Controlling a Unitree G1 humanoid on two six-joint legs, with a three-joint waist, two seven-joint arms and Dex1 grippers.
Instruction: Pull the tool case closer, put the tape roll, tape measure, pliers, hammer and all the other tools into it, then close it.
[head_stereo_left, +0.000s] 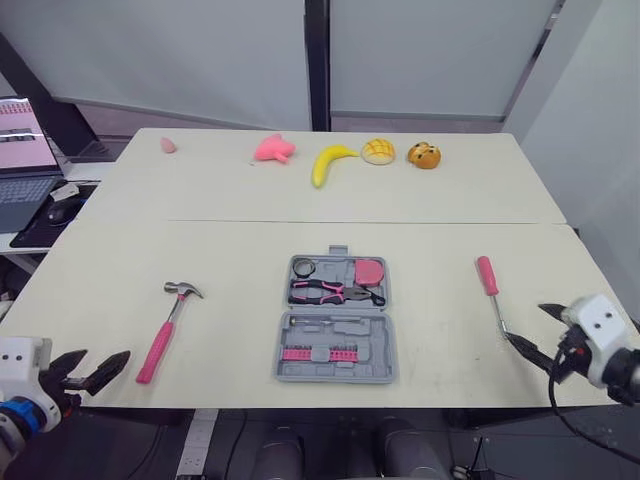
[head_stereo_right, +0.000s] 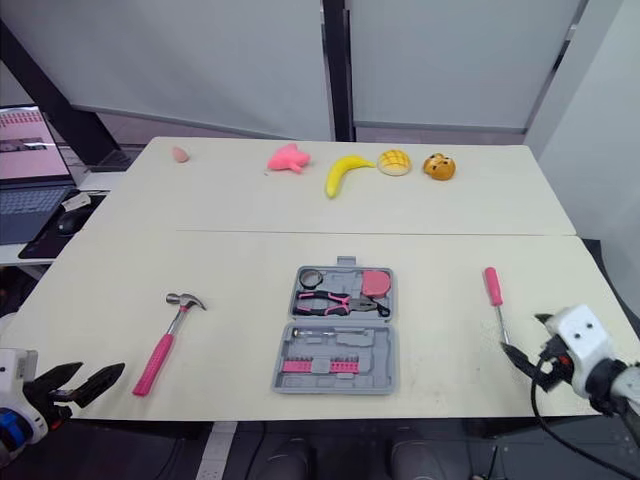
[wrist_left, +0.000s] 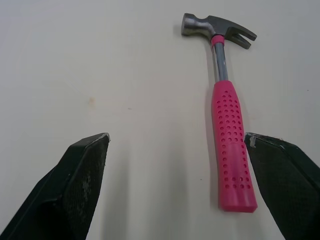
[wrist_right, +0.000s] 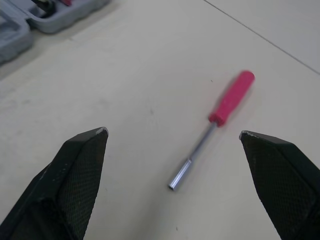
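- Left eye view: the open tool case (head_stereo_left: 337, 320) is shown at lower centre of the table (head_stereo_left: 230, 240), with the pliers (head_stereo_left: 330, 292) already seated. The hammer (head_stereo_left: 165, 328) lies at lower left and the screwdriver (head_stereo_left: 491, 288) at right, both well apart from the case.
- Left wrist view: the left gripper (wrist_left: 177, 136) is held wide apart and empty, with the hammer's handle end between its fingers. Loading the leftover tools appears to be the step in hand. A descent and a squeeze across the handle are called for next.
- Right wrist view: the right gripper (wrist_right: 172, 132) is likewise spread and empty, with the screwdriver framed between its fingers.
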